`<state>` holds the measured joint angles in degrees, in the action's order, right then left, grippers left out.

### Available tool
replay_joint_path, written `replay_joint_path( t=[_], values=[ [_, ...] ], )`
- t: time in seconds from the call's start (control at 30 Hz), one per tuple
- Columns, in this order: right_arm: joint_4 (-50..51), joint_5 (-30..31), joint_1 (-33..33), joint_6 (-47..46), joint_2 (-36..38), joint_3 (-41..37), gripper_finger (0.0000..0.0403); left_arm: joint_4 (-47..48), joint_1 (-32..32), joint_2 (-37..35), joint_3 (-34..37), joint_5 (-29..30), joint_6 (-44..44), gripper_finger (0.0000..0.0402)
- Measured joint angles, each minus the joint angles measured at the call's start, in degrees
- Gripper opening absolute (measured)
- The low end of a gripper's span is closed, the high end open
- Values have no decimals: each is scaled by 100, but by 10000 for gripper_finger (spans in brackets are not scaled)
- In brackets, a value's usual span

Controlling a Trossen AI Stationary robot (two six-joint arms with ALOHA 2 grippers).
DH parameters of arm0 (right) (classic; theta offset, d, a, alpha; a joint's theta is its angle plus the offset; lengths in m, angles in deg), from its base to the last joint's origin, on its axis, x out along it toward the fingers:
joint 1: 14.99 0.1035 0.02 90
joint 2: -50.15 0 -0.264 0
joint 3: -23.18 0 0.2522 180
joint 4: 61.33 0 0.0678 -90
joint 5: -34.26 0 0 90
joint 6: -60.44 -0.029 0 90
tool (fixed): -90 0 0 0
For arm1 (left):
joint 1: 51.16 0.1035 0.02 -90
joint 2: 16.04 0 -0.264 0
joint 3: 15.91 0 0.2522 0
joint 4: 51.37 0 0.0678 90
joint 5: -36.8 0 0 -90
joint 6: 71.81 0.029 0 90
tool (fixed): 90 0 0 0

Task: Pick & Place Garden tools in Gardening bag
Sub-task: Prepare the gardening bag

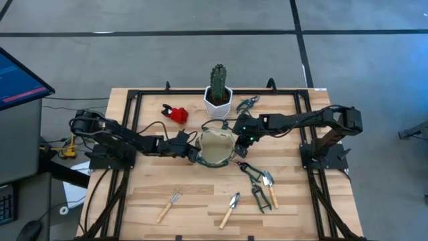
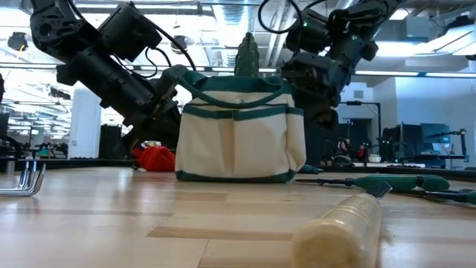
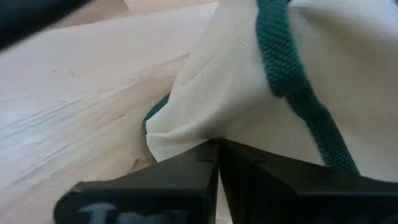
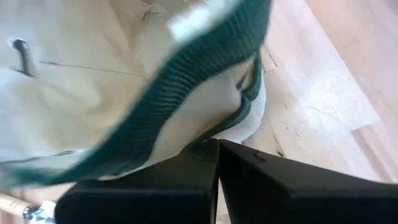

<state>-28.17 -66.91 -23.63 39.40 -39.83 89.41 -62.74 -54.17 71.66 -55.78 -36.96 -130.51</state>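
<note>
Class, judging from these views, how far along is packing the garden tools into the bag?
Done: nothing visibly packed. In hand: the left gripper and right gripper, both shut, sit at opposite sides of the bag, apparently pinching its fabric. Left: the fork, trowels, shears and red gloves lie on the table.

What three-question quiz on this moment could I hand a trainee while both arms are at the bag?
1. True or false: both sets of jaws are shut on the gardening bag.
2. Which thing lies nearest the left gripper? A) the red gloves B) the wooden-handled fork C) the cactus
3. Fill in: the right gripper meets the bag on the side facing the ____ shears.

Key
1. True: each wrist view shows shut jaws pinching cream fabric by the green trim.
2. A, in the high view.
3. Dark.
</note>
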Motion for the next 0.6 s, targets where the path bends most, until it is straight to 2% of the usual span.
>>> replay_joint_path(
  t=[0.3, 0.6],
  values=[
    [88, -18, -2, 3, 76, 0, 0, -76, 188, 0, 0, -155, 151, 1],
    [999, 126, -98, 161, 274, 0, 0, -30, 182, 0, 2, -288, 289, 1]
  ],
)
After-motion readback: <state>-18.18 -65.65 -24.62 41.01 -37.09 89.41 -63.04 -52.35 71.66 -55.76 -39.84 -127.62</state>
